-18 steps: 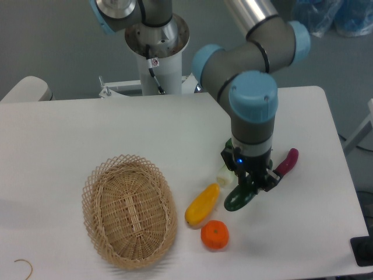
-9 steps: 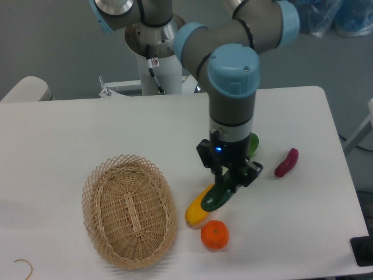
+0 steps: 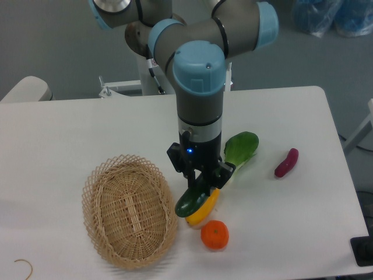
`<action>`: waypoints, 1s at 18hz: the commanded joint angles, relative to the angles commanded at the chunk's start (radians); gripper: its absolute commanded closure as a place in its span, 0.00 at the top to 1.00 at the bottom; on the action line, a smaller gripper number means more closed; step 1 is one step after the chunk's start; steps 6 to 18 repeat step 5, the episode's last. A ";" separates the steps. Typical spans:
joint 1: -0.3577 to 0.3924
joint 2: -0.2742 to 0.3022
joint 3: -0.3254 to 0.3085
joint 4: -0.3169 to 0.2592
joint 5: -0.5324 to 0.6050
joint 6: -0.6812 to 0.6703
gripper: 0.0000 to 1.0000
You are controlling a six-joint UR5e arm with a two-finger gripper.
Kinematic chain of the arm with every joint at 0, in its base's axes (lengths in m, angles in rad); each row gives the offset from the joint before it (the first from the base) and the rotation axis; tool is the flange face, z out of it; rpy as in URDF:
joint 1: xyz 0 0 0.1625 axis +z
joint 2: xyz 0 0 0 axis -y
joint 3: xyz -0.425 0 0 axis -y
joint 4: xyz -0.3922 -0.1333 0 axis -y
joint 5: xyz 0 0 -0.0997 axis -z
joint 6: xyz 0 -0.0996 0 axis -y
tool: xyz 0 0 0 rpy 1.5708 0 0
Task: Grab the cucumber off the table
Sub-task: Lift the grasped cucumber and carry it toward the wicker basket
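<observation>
The dark green cucumber (image 3: 191,202) hangs tilted in my gripper (image 3: 201,185), lifted off the white table (image 3: 70,134). The gripper is shut on its upper end, and its lower end points down-left toward the basket's right rim. It hangs well above the yellow squash (image 3: 204,210), partly covering it.
A wicker basket (image 3: 129,210) sits at the front left. An orange (image 3: 214,234) lies in front of the squash. A bok choy (image 3: 239,148) lies right of the arm, and a purple eggplant (image 3: 286,162) farther right. A small hook (image 3: 23,267) lies at the front left corner.
My gripper has carried the cucumber leftward, from beside the eggplant to above the squash near the basket. The bok choy is uncovered now.
</observation>
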 joint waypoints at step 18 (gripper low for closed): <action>-0.008 0.000 0.002 0.000 -0.003 -0.028 0.18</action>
